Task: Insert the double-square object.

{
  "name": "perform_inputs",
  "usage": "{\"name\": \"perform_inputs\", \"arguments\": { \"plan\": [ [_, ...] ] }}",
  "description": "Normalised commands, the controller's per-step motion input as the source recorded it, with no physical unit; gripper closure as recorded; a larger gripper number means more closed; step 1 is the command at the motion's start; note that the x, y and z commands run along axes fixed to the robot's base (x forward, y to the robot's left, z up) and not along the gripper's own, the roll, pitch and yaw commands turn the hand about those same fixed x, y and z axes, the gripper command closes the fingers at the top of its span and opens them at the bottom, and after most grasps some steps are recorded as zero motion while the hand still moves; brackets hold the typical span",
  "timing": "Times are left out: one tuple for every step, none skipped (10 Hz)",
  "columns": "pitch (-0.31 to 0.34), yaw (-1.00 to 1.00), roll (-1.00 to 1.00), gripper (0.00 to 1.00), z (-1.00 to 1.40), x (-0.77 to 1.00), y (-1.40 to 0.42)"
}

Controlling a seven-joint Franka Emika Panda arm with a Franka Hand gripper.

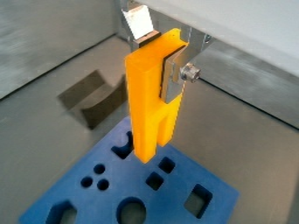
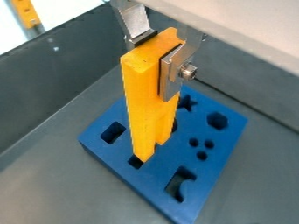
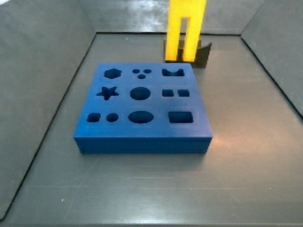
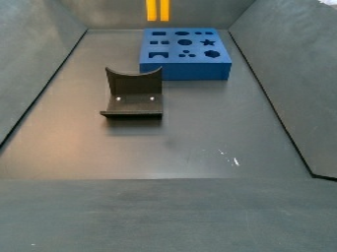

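Note:
The double-square object (image 1: 152, 96) is a tall bright yellow bar with two prongs, held upright. My gripper (image 1: 159, 51) is shut on its top end, with one silver finger (image 1: 176, 70) flat against its side; this shows in both wrist views (image 2: 159, 51). The bar (image 2: 146, 105) hangs over the blue block (image 2: 222, 166), prongs down, its lower end well above the block's top face. In a side view the bar (image 3: 185, 31) is over the block's (image 3: 142, 133) far edge, and the gripper is out of frame. The block's pair of small square holes (image 3: 174, 92) lies nearer the middle.
The dark fixture (image 4: 133, 94) stands on the grey floor, away from the blue block (image 4: 184, 61); in a side view it shows behind the bar (image 3: 203, 55). Sloping grey bin walls (image 3: 48, 106) ring the floor. The block has several other shaped holes, such as a star (image 3: 108, 91).

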Motion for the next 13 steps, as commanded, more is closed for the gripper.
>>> {"name": "perform_inputs", "arguments": {
  "plan": [
    [0.063, -0.27, 0.0, 1.0, -0.34, 0.5, -0.14],
    [0.006, 0.13, 0.0, 1.0, -0.37, 0.29, -0.15],
    [0.0, 0.41, 0.02, 1.0, -0.32, 0.23, -0.14],
    [-0.016, 0.49, 0.06, 1.0, -0.27, 0.18, -0.08],
    [-0.009, 0.59, 0.14, 1.0, -0.18, 0.04, -0.14],
    [0.0, 0.6, 0.21, 1.0, -0.08, 0.03, -0.14],
    [0.007, 0.12, 0.17, 1.0, -0.16, 0.09, -0.14],
    [0.054, 0.0, 0.15, 1.0, -0.22, 0.13, -0.1],
    [0.059, -0.03, 0.14, 1.0, -0.24, 0.11, -0.06],
    [0.041, -0.02, 0.12, 1.0, -0.23, 0.05, -0.05],
    [0.0, 0.0, 0.09, 1.0, -0.27, 0.0, -0.07],
    [0.0, 0.06, 0.03, 1.0, -0.17, -0.14, -0.13],
    [0.0, 0.08, 0.03, 1.0, -0.16, -0.14, -0.12]
  ]
}}
